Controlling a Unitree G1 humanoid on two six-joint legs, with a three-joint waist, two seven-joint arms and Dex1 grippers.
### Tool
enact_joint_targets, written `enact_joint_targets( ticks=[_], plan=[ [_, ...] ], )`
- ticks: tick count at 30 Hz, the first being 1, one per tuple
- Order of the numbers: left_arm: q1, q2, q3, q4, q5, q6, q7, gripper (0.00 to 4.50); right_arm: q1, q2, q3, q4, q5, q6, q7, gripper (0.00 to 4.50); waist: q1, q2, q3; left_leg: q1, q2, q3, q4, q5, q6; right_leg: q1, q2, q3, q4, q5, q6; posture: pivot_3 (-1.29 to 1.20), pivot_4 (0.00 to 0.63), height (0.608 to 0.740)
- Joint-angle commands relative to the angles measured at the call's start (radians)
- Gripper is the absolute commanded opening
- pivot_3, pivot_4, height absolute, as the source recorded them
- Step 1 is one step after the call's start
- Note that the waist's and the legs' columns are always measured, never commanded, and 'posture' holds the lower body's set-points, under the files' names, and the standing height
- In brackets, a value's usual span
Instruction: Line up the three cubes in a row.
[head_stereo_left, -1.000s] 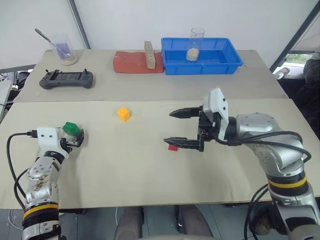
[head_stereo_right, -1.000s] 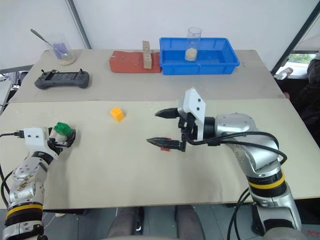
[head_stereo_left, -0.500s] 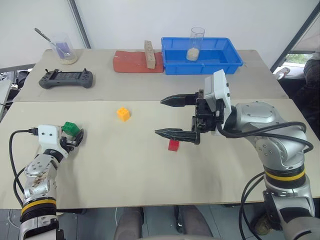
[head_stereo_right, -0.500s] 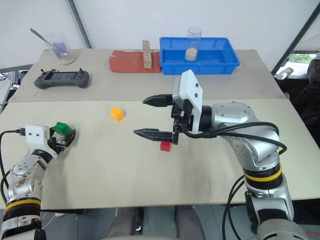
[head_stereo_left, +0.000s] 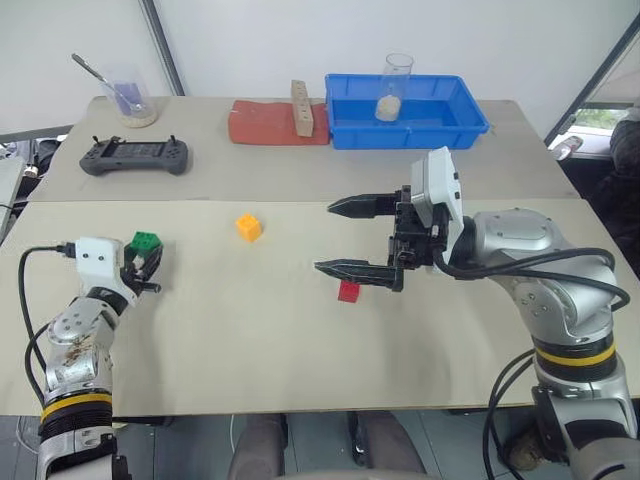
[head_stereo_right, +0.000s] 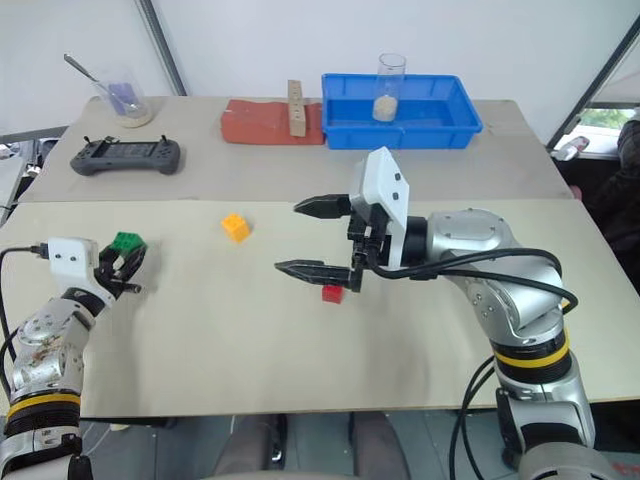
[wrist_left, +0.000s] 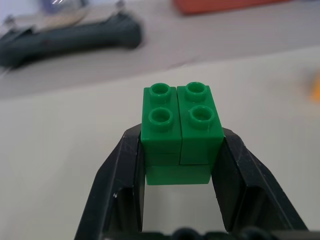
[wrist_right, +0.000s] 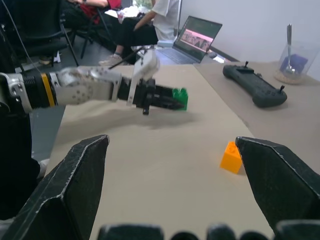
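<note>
Closing the left gripper on the green cube and lifting it a little off the table. Raising the right gripper, jaws wide apart, away from the red cube, now lying uncovered just beneath.

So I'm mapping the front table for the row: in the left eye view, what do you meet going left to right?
left gripper shut on the green cube → yellow-orange cube → red cube, with the open right gripper above it.
</note>
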Motion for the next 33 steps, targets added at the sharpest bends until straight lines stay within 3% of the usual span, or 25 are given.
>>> enact_joint_targets(
  ticks=[1, 7, 13, 22, 33],
  plan=[
    [-0.032, 0.062, -0.101, -0.19, -0.067, 0.093, -0.157, 1.34, 0.058, -0.06, -0.072, -0.043, -0.01, -0.034, 0.008, 4.5, 0.0, 0.0, 0.0, 0.0, 0.0, 0.0, 0.0, 0.0, 0.0, 0.0, 0.0, 0.0, 0.0, 0.0, 0.0, 0.0, 0.15, 0.74],
    [-0.102, 0.083, -0.332, -0.284, -0.08, 0.119, -0.407, 1.34, 0.153, -0.114, -0.109, -0.055, -0.027, -0.052, -0.009, 4.5, -0.008, 0.0, 0.0, 0.0, 0.0, 0.0, 0.0, 0.0, 0.0, 0.0, 0.001, 0.001, -0.001, -0.002, 0.002, 0.0, 0.15, 0.74],
    [-0.249, 0.004, -0.479, 0.008, 0.016, -0.055, -0.568, 1.34, 0.192, -0.109, -0.118, -0.082, -0.033, -0.048, -0.05, 4.5, -0.012, 0.0, 0.0, 0.002, 0.0, 0.0, 0.0, 0.0, 0.0, 0.0, 0.004, 0.002, 0.002, -0.004, 0.006, 0.0, 0.15, 0.74],
    [-0.338, -0.059, -0.534, 0.262, 0.055, -0.235, -0.751, 1.34, 0.227, -0.124, -0.128, -0.138, -0.014, -0.025, -0.074, 4.5, -0.008, 0.0, 0.0, 0.0, 0.0, 0.0, 0.0, 0.0, 0.001, 0.0, 0.004, 0.003, -0.001, -0.004, 0.006, 0.0, 0.15, 0.74],
    [-0.456, -0.126, -0.533, 0.545, 0.12, -0.447, -0.841, 1.34, 0.224, -0.142, -0.135, -0.135, -0.005, -0.017, -0.07, 4.5, -0.007, 0.0, 0.0, -0.001, 0.0, -0.001, 0.001, 0.0, 0.001, 0.0, 0.004, 0.002, 0.0, -0.004, 0.006, 0.0, 0.15, 0.74]
  ],
)
